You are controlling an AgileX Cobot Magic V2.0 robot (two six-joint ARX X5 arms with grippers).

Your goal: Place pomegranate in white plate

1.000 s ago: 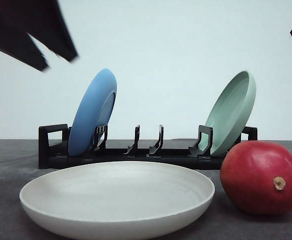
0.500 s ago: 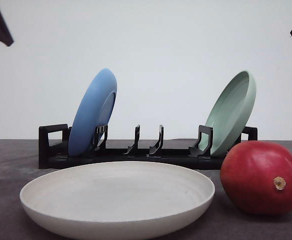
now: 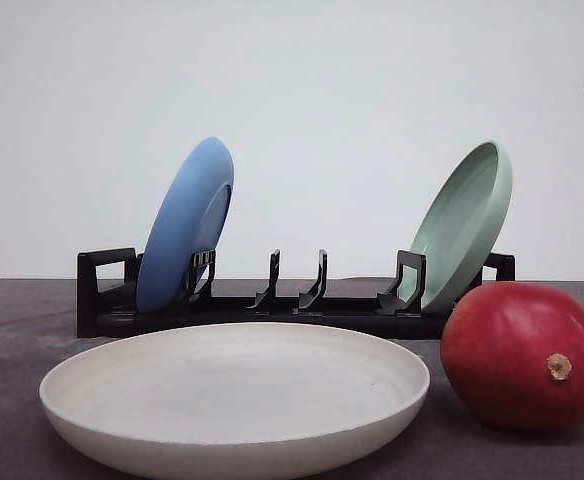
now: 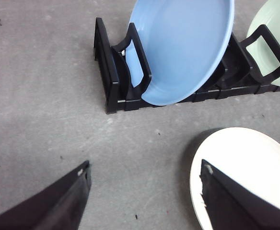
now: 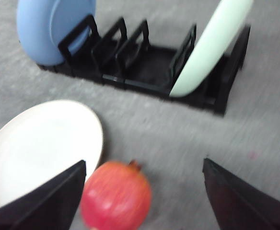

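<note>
Basically nothing done yet: pomegranate [image 3: 523, 355] sits on the table [image 3: 12, 330], near right, just beside the white plate [image 3: 234, 395] rim, stem nub facing the cam. Plate is near centre, nothing in it. Left to do: reach, grasp, lift, move left, set down in plate.

R gripper [image 5: 142, 199] hangs above the fruit w/ jaws spread wide, holding nothing; fruit sits toward one finger, not centred between them. L gripper [image 4: 145, 196] also wide open, nothing held, over bare table at the plate's left edge.

Around: black rack [image 3: 272, 305] at the far side, blue plate [image 3: 184, 225] leaning in its left slots, green plate [image 3: 462, 225] in its right. Well behind the fruit, so imo no obstruction. Only hazard I'd flag: round glossy fruit could roll or slip on grasp, and plate rim is close by.
</note>
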